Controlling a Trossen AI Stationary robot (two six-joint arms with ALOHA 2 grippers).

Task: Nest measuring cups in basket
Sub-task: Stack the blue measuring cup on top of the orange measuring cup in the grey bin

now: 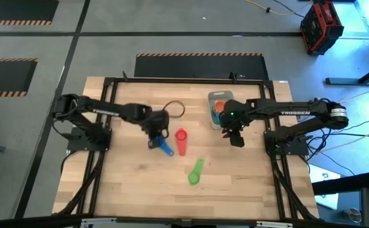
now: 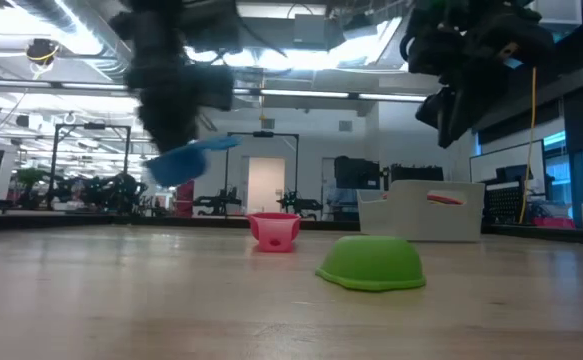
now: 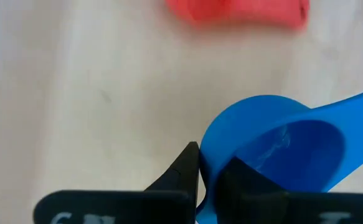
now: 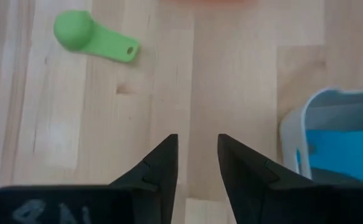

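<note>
My left gripper [image 1: 157, 132] hangs above the table left of centre, shut on the blue measuring cup [image 1: 165, 149], which is lifted clear in the low view [image 2: 185, 160]. The red cup [image 1: 181, 140] stands just right of it with its bowl upright [image 2: 274, 230]. The green cup [image 1: 195, 172] lies nearer the front edge, bowl down [image 2: 371, 262]. The grey basket [image 1: 221, 107] sits right of centre toward the far edge, with a teal cup [image 4: 343, 146] and an orange one [image 1: 219, 104] inside. My right gripper [image 4: 197, 149] hovers open and empty beside the basket's near end. My left gripper holds the blue cup by the rim of its bowl [image 3: 205, 163], on the side away from the handle. One finger [image 3: 243, 180] is inside the bowl and the other [image 3: 184, 171] outside. The fingers come from above, and the cup hangs clear of the table with its handle [image 2: 216, 145] sticking out sideways.
A dark loop of cable on my left arm hangs above the table, between my left gripper and the basket. The black frame rails [image 1: 171, 81] run around the wooden top. Bare wood lies along the near edge, left and right of the green cup.
</note>
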